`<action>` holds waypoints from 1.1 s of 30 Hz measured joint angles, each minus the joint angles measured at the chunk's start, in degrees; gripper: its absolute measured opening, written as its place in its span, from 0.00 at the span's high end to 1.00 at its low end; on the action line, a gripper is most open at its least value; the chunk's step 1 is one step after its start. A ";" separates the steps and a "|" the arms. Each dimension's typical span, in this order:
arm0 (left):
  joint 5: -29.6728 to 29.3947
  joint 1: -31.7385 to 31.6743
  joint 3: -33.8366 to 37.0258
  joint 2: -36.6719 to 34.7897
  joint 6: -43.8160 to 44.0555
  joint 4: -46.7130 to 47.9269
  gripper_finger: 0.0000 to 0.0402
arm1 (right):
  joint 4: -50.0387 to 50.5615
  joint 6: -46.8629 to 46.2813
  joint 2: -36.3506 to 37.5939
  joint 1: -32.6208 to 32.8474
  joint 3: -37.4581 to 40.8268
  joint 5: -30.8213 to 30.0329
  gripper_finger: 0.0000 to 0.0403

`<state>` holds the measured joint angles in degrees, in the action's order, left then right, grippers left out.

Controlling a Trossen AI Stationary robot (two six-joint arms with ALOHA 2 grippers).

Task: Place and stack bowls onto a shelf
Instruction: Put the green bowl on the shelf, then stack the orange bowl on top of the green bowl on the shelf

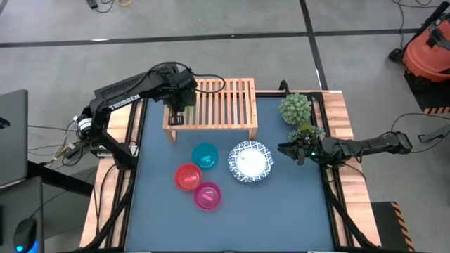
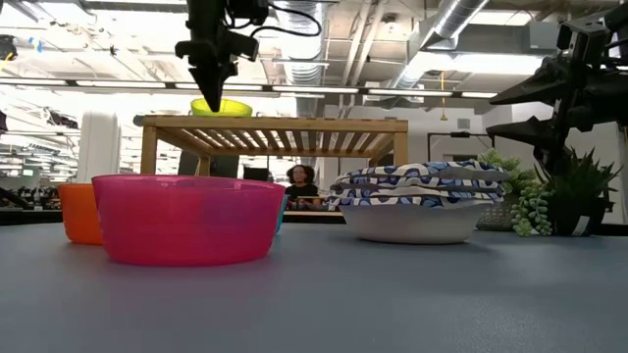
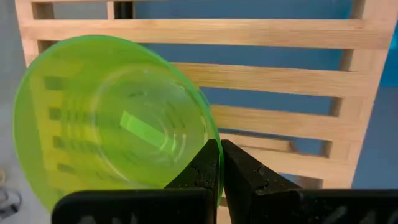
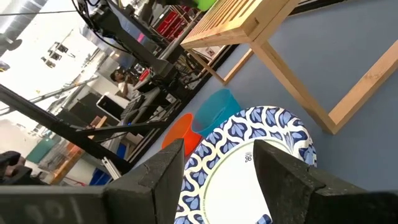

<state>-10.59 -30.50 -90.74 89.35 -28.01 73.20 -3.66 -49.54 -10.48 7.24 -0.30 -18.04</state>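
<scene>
The green bowl [image 3: 112, 118] is at the left end of the light-wood shelf [image 1: 218, 105], upright, and also shows in the low view [image 2: 224, 106]. My left gripper [image 3: 217, 158] is above it, shut on its rim; it also shows in the high view [image 1: 178, 107]. The teal bowl [image 1: 204, 155], the red bowl [image 1: 188, 176] and the magenta bowl [image 1: 207, 196] stand on the table in front of the shelf. The two white bowls [image 1: 249, 161] stand stacked on the table to their right. My right gripper [image 1: 288, 149] is open and empty just right of them, and its fingers frame the white bowls [image 4: 249, 155]. My left gripper pinches the green bowl's rim [image 3: 208, 140] between its two fingers, one inside the bowl and one outside. The fingers [image 2: 211, 83] come from above, pointing down. The bowl is upright with its bottom at the shelf's slats; whether it rests on them, I cannot tell.
Two small potted plants [image 1: 295, 107] [image 1: 306, 132] stand at the table's right edge, close to my right arm. The shelf's slats right of the green bowl [image 1: 228, 98] are bare. The near part of the blue table [image 1: 267, 218] is bare.
</scene>
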 joint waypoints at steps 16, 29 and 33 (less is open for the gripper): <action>2.88 0.03 0.00 -0.60 -3.79 -1.30 0.76 | 0.00 1.99 0.02 0.00 0.00 0.00 0.46; 5.43 3.35 -16.28 -0.73 6.48 7.10 0.49 | 0.00 2.19 0.00 0.00 0.00 -0.02 0.46; 16.19 7.59 -21.09 -0.73 14.78 9.46 0.49 | 0.00 2.87 0.00 -0.02 -0.02 -0.02 0.46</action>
<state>5.60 -22.91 -111.83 88.62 -13.23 82.65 -3.66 -46.67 -10.48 7.23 -0.32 -18.06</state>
